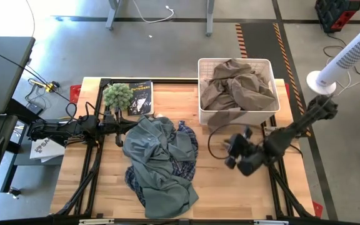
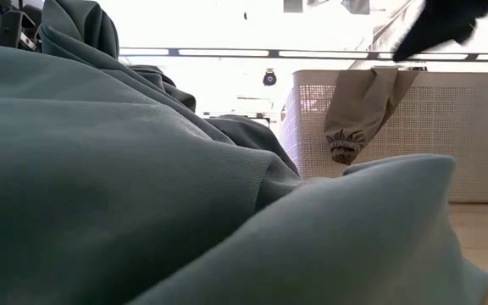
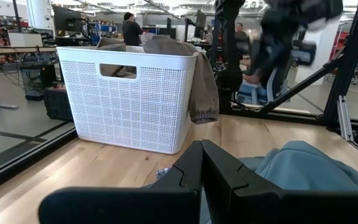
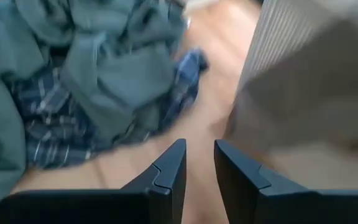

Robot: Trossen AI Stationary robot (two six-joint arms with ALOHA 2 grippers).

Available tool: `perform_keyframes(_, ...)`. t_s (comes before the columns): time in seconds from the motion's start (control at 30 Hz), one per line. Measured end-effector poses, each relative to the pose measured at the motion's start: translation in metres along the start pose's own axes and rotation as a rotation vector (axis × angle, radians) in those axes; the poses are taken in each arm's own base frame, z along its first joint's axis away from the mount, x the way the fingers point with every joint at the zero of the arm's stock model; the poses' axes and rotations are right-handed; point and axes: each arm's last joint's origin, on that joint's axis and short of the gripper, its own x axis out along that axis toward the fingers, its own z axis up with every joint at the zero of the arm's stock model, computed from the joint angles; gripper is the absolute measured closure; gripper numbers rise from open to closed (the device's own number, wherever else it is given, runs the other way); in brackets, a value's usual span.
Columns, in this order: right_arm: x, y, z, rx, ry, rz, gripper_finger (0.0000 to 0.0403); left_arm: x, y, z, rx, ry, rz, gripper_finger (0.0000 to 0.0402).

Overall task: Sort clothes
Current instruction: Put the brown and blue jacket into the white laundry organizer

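Note:
A grey-blue garment (image 1: 158, 164) lies crumpled on the table's middle, over a navy-and-white plaid shirt (image 1: 185, 139) that shows at its right edge. A tan-khaki garment (image 1: 235, 87) lies in the white basket (image 1: 267, 62), with one sleeve (image 2: 346, 140) hanging over the basket's near wall. The thin white garment is out of view. My left gripper (image 3: 202, 163) is shut and level at the grey-blue garment's far-left edge (image 1: 122, 132). My right gripper (image 4: 199, 163) hangs above bare table in front of the basket, pointing down, with a narrow gap between its fingers and nothing in it. My left gripper stands with shut fingers beside the grey-blue garment's edge (image 3: 291, 165). I cannot tell whether it touches the cloth.
A green fuzzy plant (image 1: 117, 95) and a dark book (image 1: 139, 97) sit at the table's far left. The basket takes up the far right corner. Bare wood shows between the clothes pile and the basket (image 1: 220, 181). People show in the room beyond.

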Motion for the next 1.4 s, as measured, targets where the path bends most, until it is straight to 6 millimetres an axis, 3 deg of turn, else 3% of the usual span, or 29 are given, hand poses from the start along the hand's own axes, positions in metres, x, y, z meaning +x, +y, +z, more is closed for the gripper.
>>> perform_keyframes(0.13,0.021,0.005,-0.043,0.147,0.040,-0.040,0.0325,0.000,0.000,0.000,0.000,0.000,0.000,0.0400)
perform_keyframes(0.33,0.064,-0.014,-0.093,0.509,0.052,-0.234,0.0325,0.000,0.000,0.000,0.000,0.000,0.000,0.0400)
perform_keyframes(0.47,0.089,-0.024,-0.114,0.659,0.003,-0.295,0.0325,0.000,0.000,0.000,0.000,0.000,0.000,0.0400)
perform_keyframes(0.6,0.109,-0.022,-0.119,0.733,-0.124,-0.254,0.0325,0.000,0.000,0.000,0.000,0.000,0.000,0.0400)
perform_keyframes(0.8,0.131,-0.011,-0.104,0.759,-0.286,-0.184,0.0325,0.000,0.000,0.000,0.000,0.000,0.000,0.0400)
perform_keyframes(0.97,0.128,-0.009,-0.074,0.781,-0.481,-0.159,0.0325,0.000,0.000,0.000,0.000,0.000,0.000,0.0400)
perform_keyframes(1.2,0.087,-0.023,-0.020,0.704,-0.645,-0.173,0.0325,0.000,0.000,0.000,0.000,0.000,0.000,0.0400)
perform_keyframes(1.4,0.044,-0.055,0.021,0.622,-0.737,-0.200,0.0325,0.000,0.000,0.000,0.000,0.000,0.000,0.0400)
